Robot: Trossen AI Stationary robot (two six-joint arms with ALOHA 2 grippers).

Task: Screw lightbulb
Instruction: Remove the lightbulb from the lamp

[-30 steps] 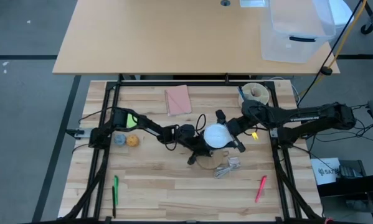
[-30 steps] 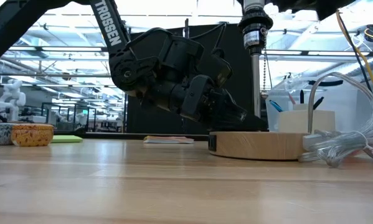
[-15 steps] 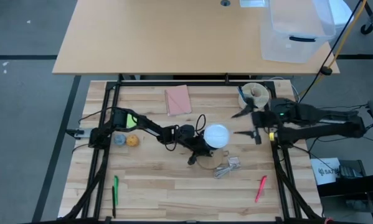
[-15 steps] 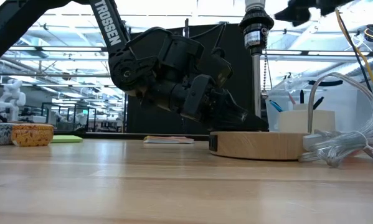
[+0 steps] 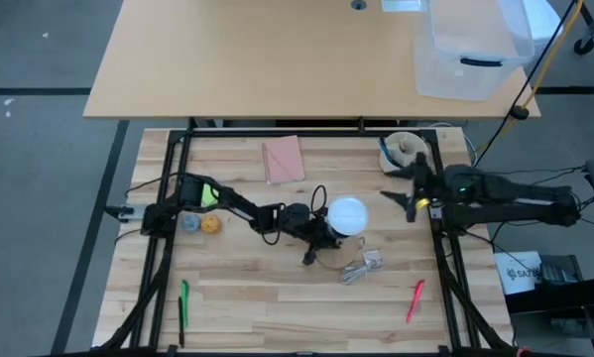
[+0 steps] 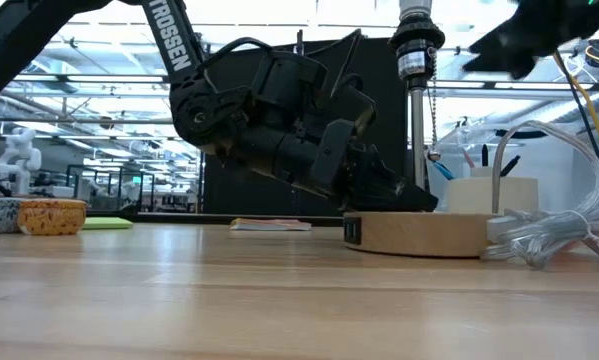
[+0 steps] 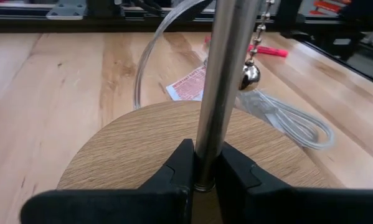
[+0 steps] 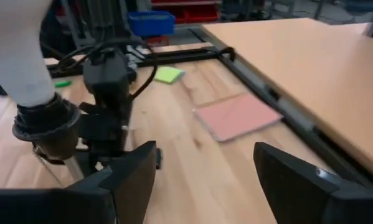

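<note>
The white lightbulb (image 5: pixel 347 215) sits dome-up in the black socket (image 8: pixel 46 127) at the top of a lamp's metal pole (image 6: pixel 416 130). The pole stands on a round wooden base (image 6: pixel 429 232). The bulb also shows in the right wrist view (image 8: pixel 18 56). My left gripper (image 5: pixel 314 235) is low at the foot of the pole and shut on it. My right gripper (image 5: pixel 403 188) is open and empty, off to the right of the bulb and above the table, near the right frame rail. My left gripper pinches the metal pole just above the wooden base (image 7: pixel 205 168) between its two fingers (image 7: pixel 177 171). It comes in slanting down from the table's left, and the fingers lie across the pole. The pole stands upright, with its base flat on the table.
A coiled clear cord lies just in front of the lamp. A pull chain (image 7: pixel 251 74) hangs beside the pole. A pink notebook (image 5: pixel 284 159) and a round pen holder lie farther back. A green pen (image 5: pixel 184 302) and a red pen (image 5: pixel 415 299) lie near the front edge.
My right gripper, whose fingers stood on either side of the bulb, has drawn away from it toward the table's right edge and turned. The bulb has stayed in the socket. My left gripper has kept its hold on the pole.
</note>
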